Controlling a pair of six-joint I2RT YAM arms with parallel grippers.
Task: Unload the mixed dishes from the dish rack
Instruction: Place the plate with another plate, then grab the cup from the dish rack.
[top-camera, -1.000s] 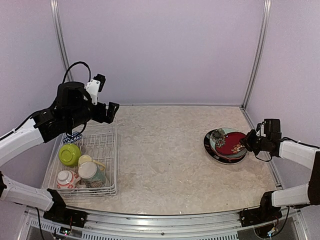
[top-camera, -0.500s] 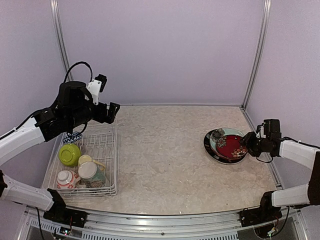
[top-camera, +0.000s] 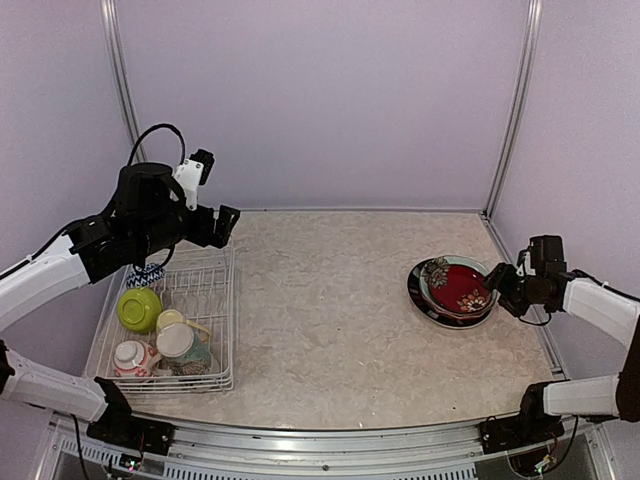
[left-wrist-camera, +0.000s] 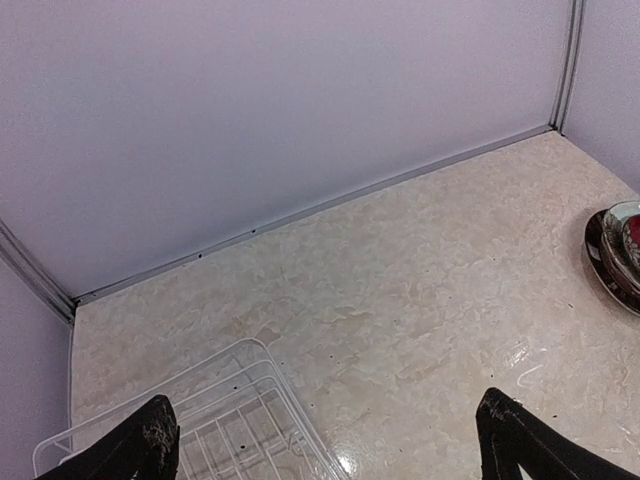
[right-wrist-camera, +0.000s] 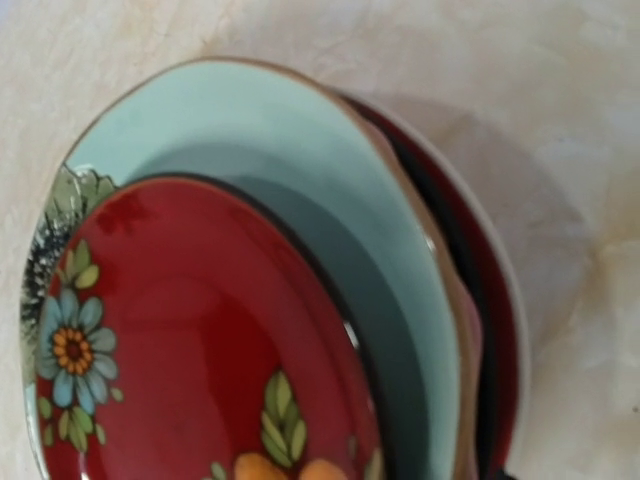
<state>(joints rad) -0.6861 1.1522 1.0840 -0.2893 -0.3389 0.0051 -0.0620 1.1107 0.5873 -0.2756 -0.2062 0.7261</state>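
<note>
The dish rack (top-camera: 215, 335) stands at the left and holds a lime-green bowl (top-camera: 139, 308), a yellow mug (top-camera: 171, 319), a cream patterned mug (top-camera: 184, 348) and a red-white patterned bowl (top-camera: 131, 357). My left gripper (top-camera: 222, 225) hovers open above the rack's far right corner (left-wrist-camera: 235, 400), empty. At the right lies a stack of plates: the dark red floral plate (top-camera: 460, 287) on the pale teal plate (top-camera: 436, 271) on the black-rimmed plate (top-camera: 426, 305). My right gripper (top-camera: 501, 284) is at the stack's right rim, jaws apart. The right wrist view shows the red plate (right-wrist-camera: 180, 340) resting in the teal one (right-wrist-camera: 300, 170).
A blue-and-white piece (top-camera: 148, 275) sits at the rack's far end, half hidden by my left arm. Purple walls close in the back and both sides. The right wall stands just behind my right arm. Bare marbled tabletop (top-camera: 330, 300) lies between the rack and the plates.
My right gripper has opened and let go of the dark red floral plate, which dropped from a tilt to lie flat on the teal plate. The left arm has held still.
</note>
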